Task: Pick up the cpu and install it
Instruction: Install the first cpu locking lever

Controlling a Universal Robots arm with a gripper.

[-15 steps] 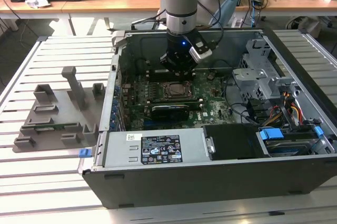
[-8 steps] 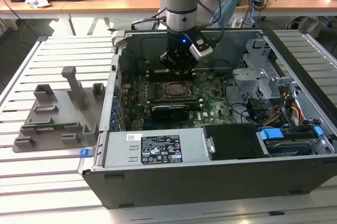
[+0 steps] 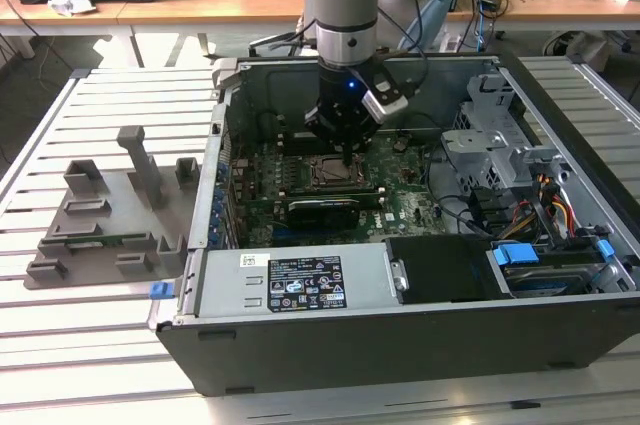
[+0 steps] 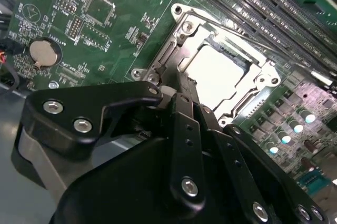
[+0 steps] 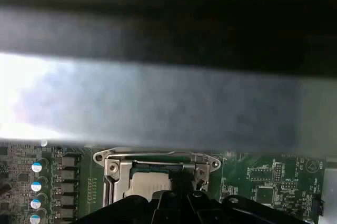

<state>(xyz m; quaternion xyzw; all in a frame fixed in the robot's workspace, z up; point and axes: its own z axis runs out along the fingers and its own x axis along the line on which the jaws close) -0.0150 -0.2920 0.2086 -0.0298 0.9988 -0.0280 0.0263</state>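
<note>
The cpu point(image 4: 217, 72) lies flat inside the square metal socket frame point(image 4: 179, 29) on the green motherboard point(image 4: 105, 18), its silver top glaring bright. In the first wrist view the cpu point(image 5: 150, 183) shows low inside the frame point(image 5: 158, 156). My gripper point(image 4: 184, 83) hangs just over the frame's right side, its black fingers point(image 4: 178, 109) pressed together with nothing between them. In the exterior view the gripper point(image 3: 347, 153) points straight down at the socket point(image 3: 326, 172) in the middle of the open computer case point(image 3: 400, 345).
Memory slots point(image 4: 253, 2) run beside the socket; a coin battery point(image 4: 42, 54) sits on the board. The case walls, a drive cage point(image 3: 480, 135) and cables point(image 3: 545, 200) surround the arm. Grey plastic holder blocks point(image 3: 110, 215) stand at the exterior view's left.
</note>
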